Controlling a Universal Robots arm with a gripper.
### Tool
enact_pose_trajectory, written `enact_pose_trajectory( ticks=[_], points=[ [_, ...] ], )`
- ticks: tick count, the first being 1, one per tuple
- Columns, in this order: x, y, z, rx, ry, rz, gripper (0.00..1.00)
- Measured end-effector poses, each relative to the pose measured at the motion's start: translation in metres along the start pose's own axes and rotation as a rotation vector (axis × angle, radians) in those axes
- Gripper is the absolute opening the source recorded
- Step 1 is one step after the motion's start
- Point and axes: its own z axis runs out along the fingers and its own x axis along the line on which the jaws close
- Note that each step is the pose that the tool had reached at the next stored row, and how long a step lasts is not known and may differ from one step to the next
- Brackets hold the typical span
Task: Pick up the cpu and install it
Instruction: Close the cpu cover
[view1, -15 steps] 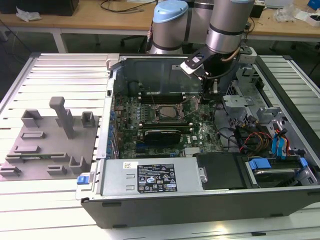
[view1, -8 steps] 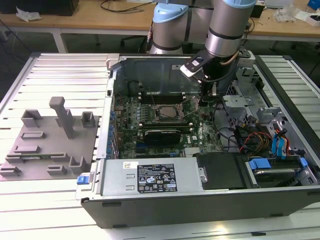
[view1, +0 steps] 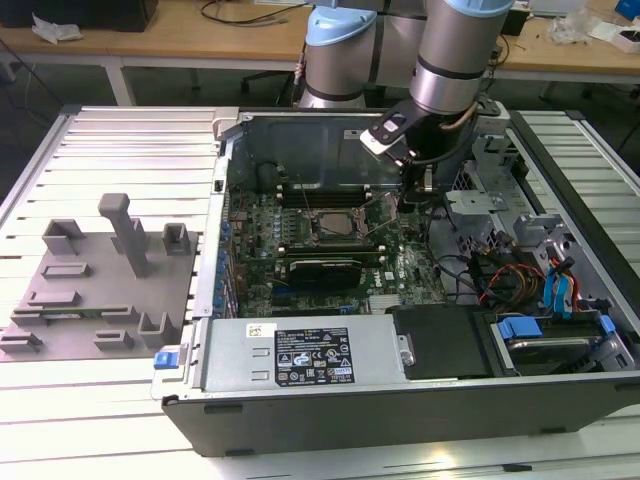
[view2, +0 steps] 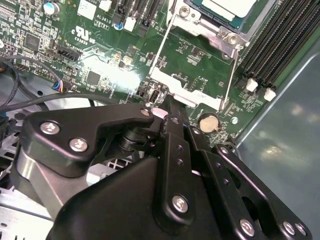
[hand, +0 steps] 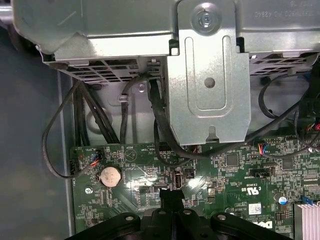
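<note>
Nearby, cpu beyond claw

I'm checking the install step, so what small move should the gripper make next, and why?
Probably ease the gripper a little toward the cpu, pushing the metal plate over it. In the second wrist view the cpu already lies in its socket, the plate beside it looks open, and the shut gripper's tip sits at the plate's free edge.

The cpu, a flat square chip with a silvery-white metal top, lies level in the metal-framed socket near the middle of the green motherboard.
</note>
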Motion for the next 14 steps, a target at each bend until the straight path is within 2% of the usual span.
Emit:
enact_pose_trajectory(
  ticks=[9,14],
  points=[
    [0.0004,-0.0051,-0.0009,-0.0068,0.0021,0.0,0.11],
    [0.0003,-0.0057,-0.0011,-0.0073,0.0019,0.0,0.11]
  ],
)
